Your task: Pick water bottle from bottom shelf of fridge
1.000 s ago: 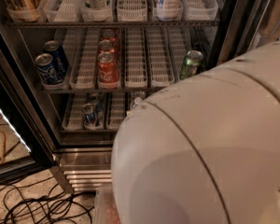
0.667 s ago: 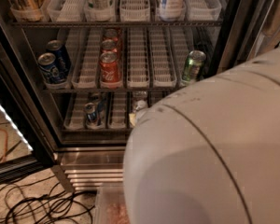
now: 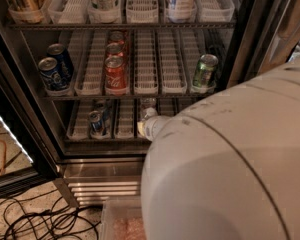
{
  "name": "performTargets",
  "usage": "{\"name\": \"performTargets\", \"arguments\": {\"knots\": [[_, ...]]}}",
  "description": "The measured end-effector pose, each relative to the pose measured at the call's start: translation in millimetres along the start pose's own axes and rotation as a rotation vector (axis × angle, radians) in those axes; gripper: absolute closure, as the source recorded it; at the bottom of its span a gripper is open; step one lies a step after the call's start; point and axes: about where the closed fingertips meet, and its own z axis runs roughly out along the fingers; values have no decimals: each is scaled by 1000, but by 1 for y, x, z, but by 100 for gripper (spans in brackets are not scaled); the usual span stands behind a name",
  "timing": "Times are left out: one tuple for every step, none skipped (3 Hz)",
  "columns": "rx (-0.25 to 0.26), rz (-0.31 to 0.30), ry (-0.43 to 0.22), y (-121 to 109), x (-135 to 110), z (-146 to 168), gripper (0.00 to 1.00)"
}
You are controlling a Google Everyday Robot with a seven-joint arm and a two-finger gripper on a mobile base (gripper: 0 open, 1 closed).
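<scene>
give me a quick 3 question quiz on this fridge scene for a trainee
1. True or false: the red cans stand on the bottom shelf.
2. Which can stands alone at the right of the middle shelf? A red, B green, C blue.
3. Fill in: the gripper is hidden behind the big white ___, which reaches toward the water bottle.
Key: 1 false. 2 B, the green can. 3 arm.

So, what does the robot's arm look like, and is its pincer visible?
The arm is a large, rounded, smooth white shell with thin dark seam lines curving across it. No cables show. The pincer is hidden behind the arm's narrow end, near the bottom shelf.
</scene>
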Motion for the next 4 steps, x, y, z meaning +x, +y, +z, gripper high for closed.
{"name": "performTargets", "arguments": {"knots": [[-9, 9, 6, 0, 3, -5, 100], [-22, 15, 0, 2, -2, -11, 100], [-22, 15, 0, 2, -2, -11, 100], [-18, 17, 20, 2, -9, -14, 100]]}}
